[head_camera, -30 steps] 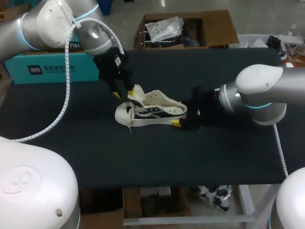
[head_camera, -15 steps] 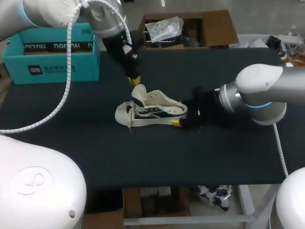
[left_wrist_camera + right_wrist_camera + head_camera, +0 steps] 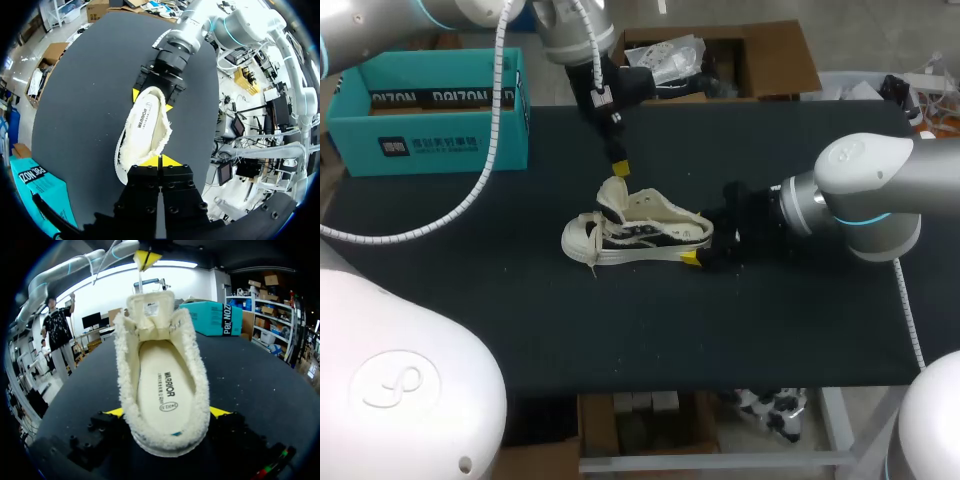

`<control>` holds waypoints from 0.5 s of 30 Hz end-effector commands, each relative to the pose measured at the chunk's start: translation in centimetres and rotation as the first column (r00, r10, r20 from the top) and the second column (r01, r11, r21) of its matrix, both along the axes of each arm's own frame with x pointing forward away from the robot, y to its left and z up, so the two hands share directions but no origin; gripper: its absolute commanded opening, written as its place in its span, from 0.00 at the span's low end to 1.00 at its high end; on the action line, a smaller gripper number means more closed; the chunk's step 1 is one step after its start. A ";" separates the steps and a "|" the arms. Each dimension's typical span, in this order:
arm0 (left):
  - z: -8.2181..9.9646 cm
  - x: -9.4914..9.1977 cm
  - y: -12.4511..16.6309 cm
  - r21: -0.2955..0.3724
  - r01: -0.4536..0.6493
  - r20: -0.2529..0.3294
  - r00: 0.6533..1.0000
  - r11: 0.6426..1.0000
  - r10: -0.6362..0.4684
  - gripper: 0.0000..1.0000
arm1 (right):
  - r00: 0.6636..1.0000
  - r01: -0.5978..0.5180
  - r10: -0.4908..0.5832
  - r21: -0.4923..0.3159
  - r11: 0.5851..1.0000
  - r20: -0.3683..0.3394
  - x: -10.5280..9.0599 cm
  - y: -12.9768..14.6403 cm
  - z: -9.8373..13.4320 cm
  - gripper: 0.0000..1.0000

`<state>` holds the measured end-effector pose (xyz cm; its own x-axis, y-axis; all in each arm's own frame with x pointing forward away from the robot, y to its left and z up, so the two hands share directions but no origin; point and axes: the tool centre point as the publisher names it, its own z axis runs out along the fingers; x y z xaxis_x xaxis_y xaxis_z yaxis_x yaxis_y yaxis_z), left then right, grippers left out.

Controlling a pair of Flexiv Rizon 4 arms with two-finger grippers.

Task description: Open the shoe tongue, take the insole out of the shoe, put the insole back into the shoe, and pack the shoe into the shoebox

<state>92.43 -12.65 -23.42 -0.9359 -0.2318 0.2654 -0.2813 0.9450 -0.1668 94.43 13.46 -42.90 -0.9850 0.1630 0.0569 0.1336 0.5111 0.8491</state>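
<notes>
Since a second ago our left gripper (image 3: pixel 618 165) has lifted off the tongue (image 3: pixel 612 192) toward the desk's (image 3: pixel 790 330) far edge, and its yellow tips are pressed together. The shoe (image 3: pixel 635 238) hasn't budged from mid-desk, with the heel clamped in our right gripper (image 3: pixel 167 412) and the insole (image 3: pixel 162 382) inside. The shoebox (image 3: pixel 430 110) sits at the far left corner. From overhead only one right fingertip (image 3: pixel 690 258) shows, and in the left wrist view the left gripper's body covers the toe.

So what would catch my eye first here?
Probably the cream fleece-lined shoe in the middle of the black table, its tongue pulled up. The right gripper clamps its heel, while the left gripper hangs shut just above the tongue. A teal shoebox sits at the table's far left corner.
</notes>
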 end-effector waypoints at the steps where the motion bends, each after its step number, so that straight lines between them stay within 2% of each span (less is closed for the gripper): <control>1: -2.7 0.5 -1.6 -0.050 0.319 -0.068 0.944 0.946 -0.322 0.00 | 1.000 -0.002 0.002 0.006 1.000 0.001 0.1 -0.2 -0.4 0.00; 7: -6.1 0.2 -2.2 -0.064 0.344 -0.073 0.935 0.937 -0.348 0.00 | 1.000 -0.002 0.002 0.006 1.000 0.001 0.1 -0.2 -0.4 0.00; 15: -9.4 -0.6 -2.6 -0.048 0.341 -0.043 0.938 0.939 -0.343 0.00 | 1.000 -0.002 0.002 0.006 1.000 0.001 0.1 -0.2 -0.4 0.00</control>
